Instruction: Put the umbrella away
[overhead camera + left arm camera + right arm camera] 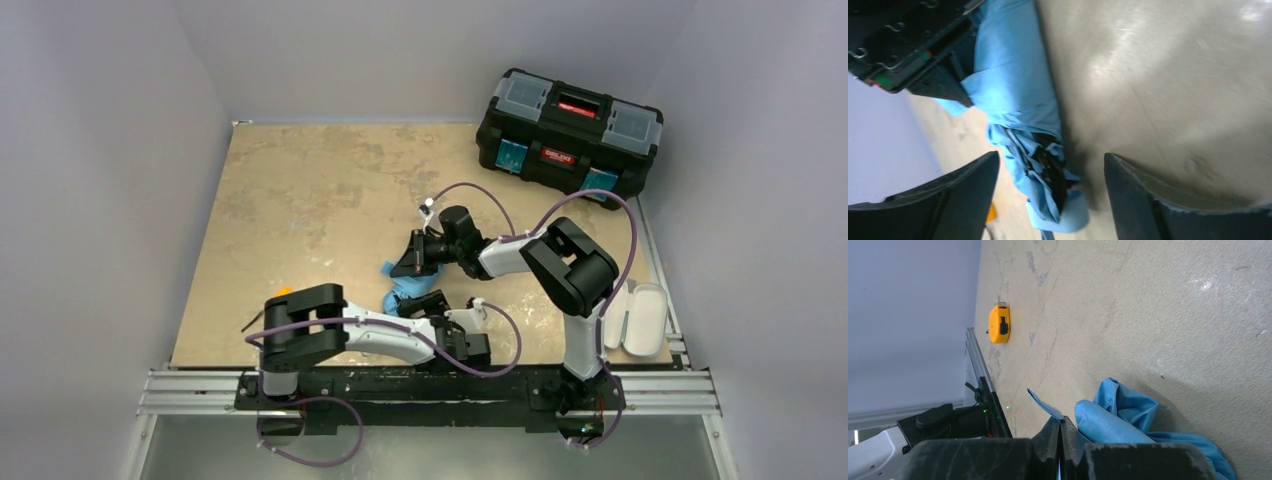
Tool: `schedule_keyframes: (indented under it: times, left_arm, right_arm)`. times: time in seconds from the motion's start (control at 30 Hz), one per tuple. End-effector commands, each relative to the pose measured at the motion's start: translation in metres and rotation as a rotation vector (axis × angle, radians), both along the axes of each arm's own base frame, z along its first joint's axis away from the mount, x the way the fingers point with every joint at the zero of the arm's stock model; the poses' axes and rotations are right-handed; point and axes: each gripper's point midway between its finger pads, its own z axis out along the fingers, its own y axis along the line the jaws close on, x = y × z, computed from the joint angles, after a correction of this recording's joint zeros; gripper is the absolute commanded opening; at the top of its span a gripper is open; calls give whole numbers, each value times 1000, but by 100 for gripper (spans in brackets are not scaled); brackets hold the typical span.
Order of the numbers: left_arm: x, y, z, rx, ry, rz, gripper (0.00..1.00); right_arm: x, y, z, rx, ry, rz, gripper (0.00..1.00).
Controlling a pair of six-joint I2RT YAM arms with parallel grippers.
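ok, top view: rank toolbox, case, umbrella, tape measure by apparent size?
1. toolbox
2. case
3. umbrella, mostly hidden, so its place against the case is unsure
4. tape measure, only a sliver shows

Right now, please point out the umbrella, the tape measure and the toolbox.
umbrella (1018, 90), left wrist view, blue canopy fabric
tape measure (995, 325), right wrist view, orange body
toolbox (570, 130), top external view, black body

Umbrella (403, 291): collapsed, lying on bench (300, 200).
Light blue canopy bunched loose, black ribs exposed at one end; position 6 o'clock of bench centre; one flap pinched in right tool (1060, 422).
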Motion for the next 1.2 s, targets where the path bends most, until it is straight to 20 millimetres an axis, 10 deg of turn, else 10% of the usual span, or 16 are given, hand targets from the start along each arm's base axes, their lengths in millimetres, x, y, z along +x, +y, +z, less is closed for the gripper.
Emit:
schedule_keyframes:
  times: [0.0,0.13,0.4,1.17]
  left_arm:
    - [-61,-43,-41,-286,435,-22,84]
    - [-66,-51,-13,-461,502,-36,98]
    - [-36,-30,38,-830,542,49,95]
    - [31,30,-12,-950,481,306,81]
  right_arm:
    - [-6,-28,-62,-180,42,-61,0]
    - [-6,-27,-60,-174,35,-57,0]
    - [-2,-25,-55,-167,21,-53,0]
    - [3,-17,-44,-160,2,-25,0]
